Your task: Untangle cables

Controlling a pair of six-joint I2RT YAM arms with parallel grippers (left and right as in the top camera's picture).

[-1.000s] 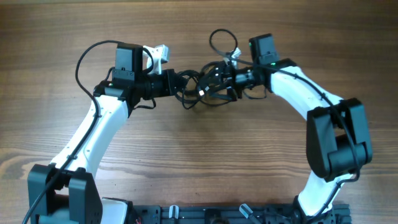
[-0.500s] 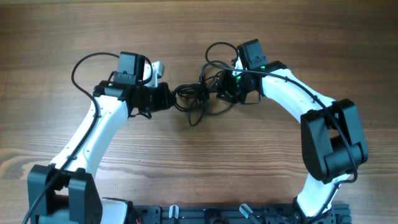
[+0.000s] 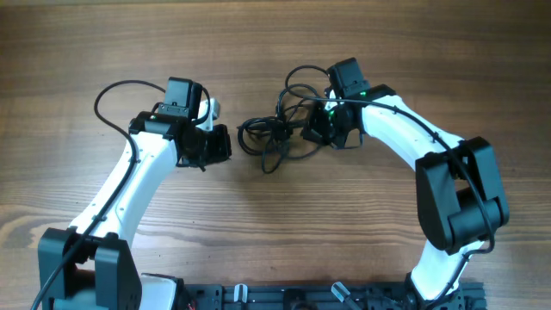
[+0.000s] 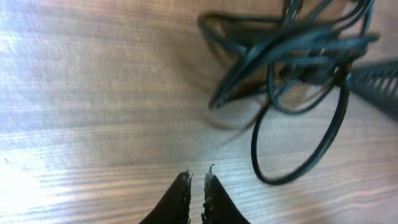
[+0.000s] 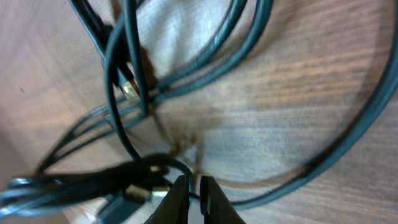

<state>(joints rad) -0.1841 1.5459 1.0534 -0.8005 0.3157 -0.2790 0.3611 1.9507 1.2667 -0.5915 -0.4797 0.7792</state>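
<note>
Overhead, the thin black cables (image 3: 274,131) lay bunched in loose loops on the brown wooden table (image 3: 275,232), between the arms and nearer the far edge, with bare wood wide open toward the near side. The left gripper (image 3: 225,145) stood just beside the tangle, apart from it, its jaws closed to a slit on nothing. The right gripper (image 3: 308,131) sat against the bunch, jaws nearly together; whether a cord was pinched I could not tell.

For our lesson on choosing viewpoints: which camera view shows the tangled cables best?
Overhead: the whole tangle of cables shows. The left wrist view catches only one blurred side of it; the right wrist view shows just a few strands close up.
</note>
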